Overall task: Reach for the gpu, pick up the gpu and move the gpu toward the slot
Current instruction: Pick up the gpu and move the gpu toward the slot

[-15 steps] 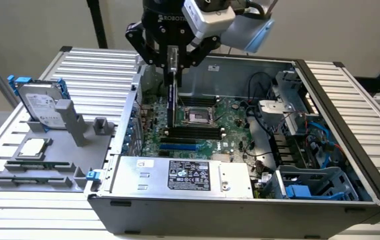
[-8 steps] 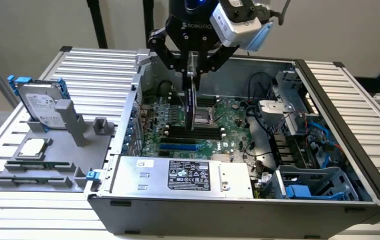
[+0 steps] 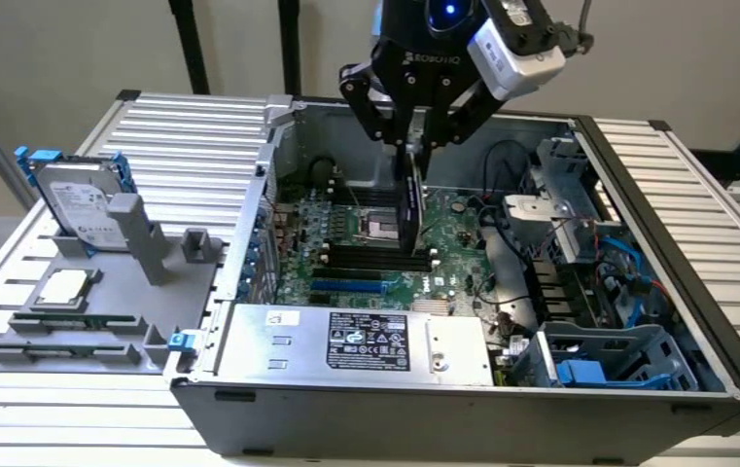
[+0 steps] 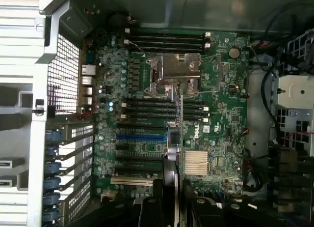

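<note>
**Green card held edge-down over an open computer case**

Green circuit board hangs between my jaws: I am clenched on the gpu point(image 3: 411, 209), gripping its upper edge so the card stands on end and points down into the open computer case point(image 3: 681, 321). My gripper point(image 3: 416, 122) sits above the middle of the case in the exterior view, and the card's lower end reaches close to the motherboard point(image 3: 454, 248); whether it touches I cannot tell. From the wrist view I see the gpu point(image 4: 180, 126) edge-on as a thin line running out from my fingers point(image 4: 158, 197) across the motherboard point(image 4: 221, 89), over the black slots and beside a blue slot point(image 4: 142, 137), ending near the metal processor socket point(image 4: 174, 74). A finned heatsink point(image 4: 196, 163) lies just beside the card's line.

Farther out, a labelled power supply point(image 3: 363, 341) fills the near end of the case. On the slatted table point(image 3: 188, 126), toward the exterior view's left, a grey fixture tray point(image 3: 123, 302) carries a silver hard drive point(image 3: 82, 199) with blue rails and a small square processor chip point(image 3: 63, 286).
</note>
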{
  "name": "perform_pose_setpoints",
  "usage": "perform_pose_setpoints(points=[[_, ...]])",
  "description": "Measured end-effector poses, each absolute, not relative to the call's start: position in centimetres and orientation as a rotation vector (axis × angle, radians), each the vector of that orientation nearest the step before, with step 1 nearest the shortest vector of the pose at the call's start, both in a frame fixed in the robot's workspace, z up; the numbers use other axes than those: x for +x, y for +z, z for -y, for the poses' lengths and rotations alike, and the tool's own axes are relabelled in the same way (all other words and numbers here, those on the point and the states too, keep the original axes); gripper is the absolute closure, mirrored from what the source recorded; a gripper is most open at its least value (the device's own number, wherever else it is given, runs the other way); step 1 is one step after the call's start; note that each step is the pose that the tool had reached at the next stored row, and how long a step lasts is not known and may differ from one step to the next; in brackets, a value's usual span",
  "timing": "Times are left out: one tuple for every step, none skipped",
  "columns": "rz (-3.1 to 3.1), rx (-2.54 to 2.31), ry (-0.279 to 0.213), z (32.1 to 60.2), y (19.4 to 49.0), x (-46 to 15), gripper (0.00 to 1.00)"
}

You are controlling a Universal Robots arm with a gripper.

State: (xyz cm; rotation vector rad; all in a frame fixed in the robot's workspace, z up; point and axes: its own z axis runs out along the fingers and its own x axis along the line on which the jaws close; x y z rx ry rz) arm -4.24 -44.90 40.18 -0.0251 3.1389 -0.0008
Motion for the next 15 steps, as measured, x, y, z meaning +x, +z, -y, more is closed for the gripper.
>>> perform_pose_setpoints(points=[[-3.140, -0.025, -0.001, 44.9, 40.2, -3.8, 0.74], [-3.142, -0.025, -0.001, 44.9, 40.2, -3.3, 0.74], [-3.144, -0.025, -0.001, 44.9, 40.2, -2.9, 0.74], [-3.146, -0.025, 0.000, 44.9, 40.2, -2.5, 0.74], [-3.148, -0.025, 0.001, 44.9, 40.2, -2.4, 0.74], [-3.148, -0.025, 0.002, 44.9, 40.2, -2.3, 0.74], [-3.148, -0.025, 0.002, 44.9, 40.2, -2.3, 0.74], [-3.148, -0.025, 0.002, 44.9, 40.2, -2.3, 0.74], [-3.148, -0.025, 0.002, 44.9, 40.2, -2.3, 0.74], [-3.148, -0.025, 0.002, 44.9, 40.2, -2.3, 0.74], [-3.148, -0.025, 0.002, 44.9, 40.2, -2.3, 0.74], [-3.148, -0.025, 0.002, 44.9, 40.2, -2.3, 0.74], [-3.148, -0.025, 0.002, 44.9, 40.2, -2.3, 0.74], [-3.148, -0.025, 0.002, 44.9, 40.2, -2.3, 0.74], [-3.148, -0.025, 0.002, 44.9, 40.2, -2.3, 0.74]])
